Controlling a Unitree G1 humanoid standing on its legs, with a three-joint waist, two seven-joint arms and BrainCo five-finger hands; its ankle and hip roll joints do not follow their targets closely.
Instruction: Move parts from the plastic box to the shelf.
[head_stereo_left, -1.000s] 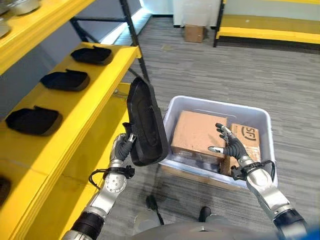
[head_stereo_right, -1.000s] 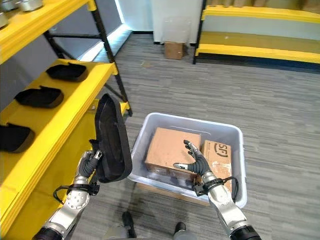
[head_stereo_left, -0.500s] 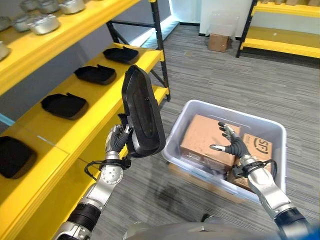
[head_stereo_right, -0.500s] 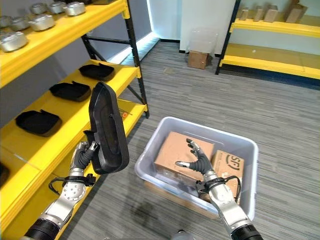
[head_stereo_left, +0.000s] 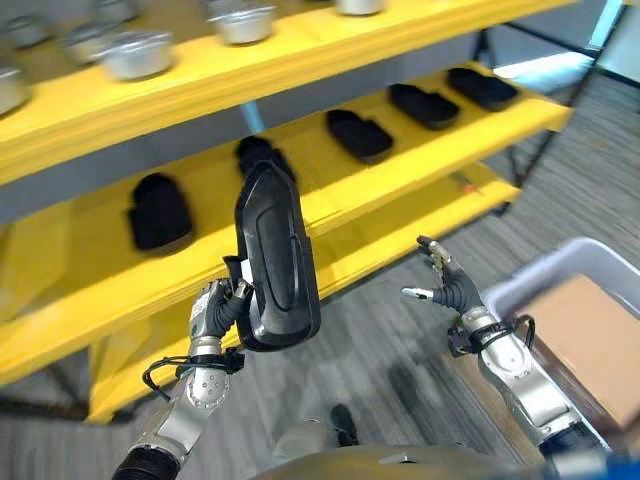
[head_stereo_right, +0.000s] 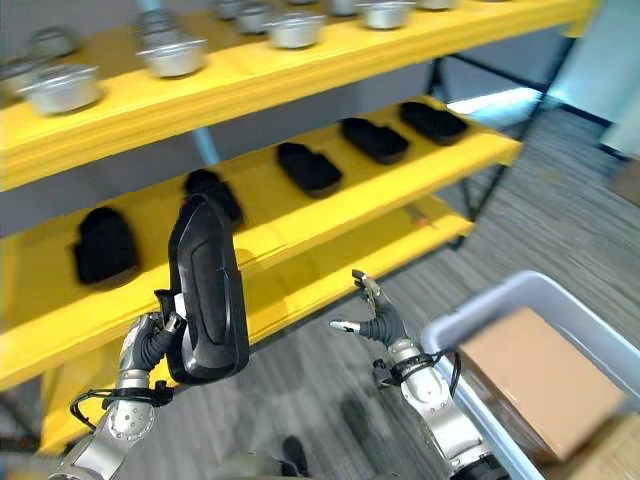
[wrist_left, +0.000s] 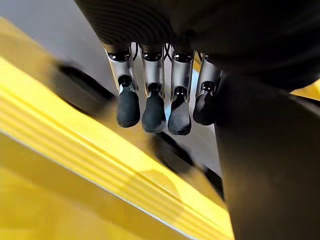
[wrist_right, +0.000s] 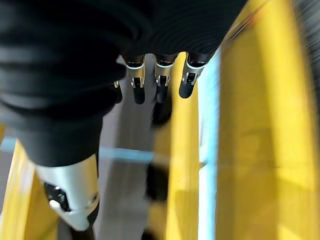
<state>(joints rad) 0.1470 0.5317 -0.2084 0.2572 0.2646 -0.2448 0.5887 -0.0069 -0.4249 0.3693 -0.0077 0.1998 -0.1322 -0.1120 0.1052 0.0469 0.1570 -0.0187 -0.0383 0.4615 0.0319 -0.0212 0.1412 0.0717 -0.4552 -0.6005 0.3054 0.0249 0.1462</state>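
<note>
**Black part held upright before the yellow shelf**

We stand before a yellow shelf (head_stereo_left: 330, 190) on a grey striped floor (head_stereo_left: 400, 340). On its middle level we see a row of black parts (head_stereo_left: 360, 135) that lie flat, well apart from each other. On the upper level there are silver metal bowls (head_stereo_right: 170, 55).

Our left hand (head_stereo_left: 215, 310) has its fingers curled round the left edge of a long black part (head_stereo_left: 275, 260). The part stands almost upright in the air, in front of the middle level and not touching it. In the left wrist view the dark fingertips (wrist_left: 150, 112) bend beside the black surface of the part.

Our right hand (head_stereo_right: 375, 322) is raised in the air with its fingers spread and holds nothing. It is between the shelf and the plastic box (head_stereo_right: 500, 300). The box is on the floor at our right, and a brown carton (head_stereo_right: 530, 375) lies inside it.
</note>
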